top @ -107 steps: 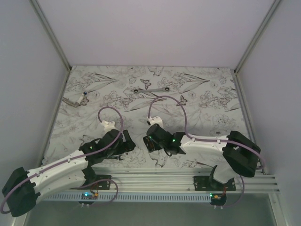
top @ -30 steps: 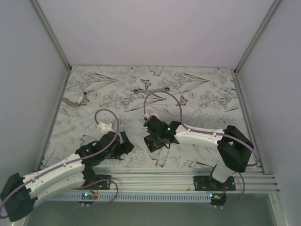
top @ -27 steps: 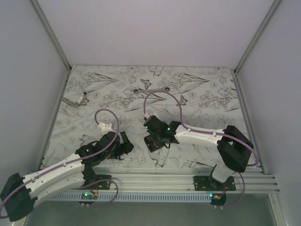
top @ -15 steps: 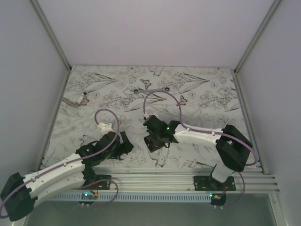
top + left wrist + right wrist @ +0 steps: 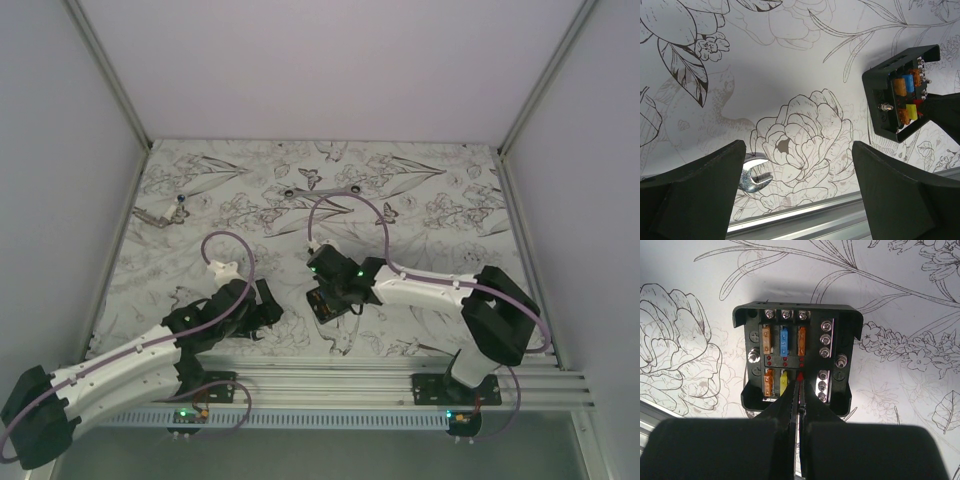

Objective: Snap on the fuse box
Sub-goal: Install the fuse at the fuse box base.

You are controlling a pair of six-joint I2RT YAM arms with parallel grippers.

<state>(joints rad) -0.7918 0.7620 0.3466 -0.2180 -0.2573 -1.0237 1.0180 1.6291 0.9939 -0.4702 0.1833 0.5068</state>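
The fuse box lies flat on the bench, on the flower-printed cover, near the front edge and a little left of the middle. It is open on top. In the right wrist view its inside is clear: an upper row of fuses in orange, blue and orange, and a lower row with an orange one and a yellow one. Silver screws stand along the top and the right side.

The right end effector is directly over the box, with its two fingers pressed together. Their tips meet at a small red piece in the third place of the lower row. I cannot tell if the piece is pinched or only touched.

The left end effector hangs low over the bench to the left of the box, well apart from it, with its fingers spread wide and nothing between them. In its own view the box is at the right. The open jaw of a wrench lies on the bench beside the left finger.

In the top view, two more wrenches lie far back, one at the left edge and one near the middle.
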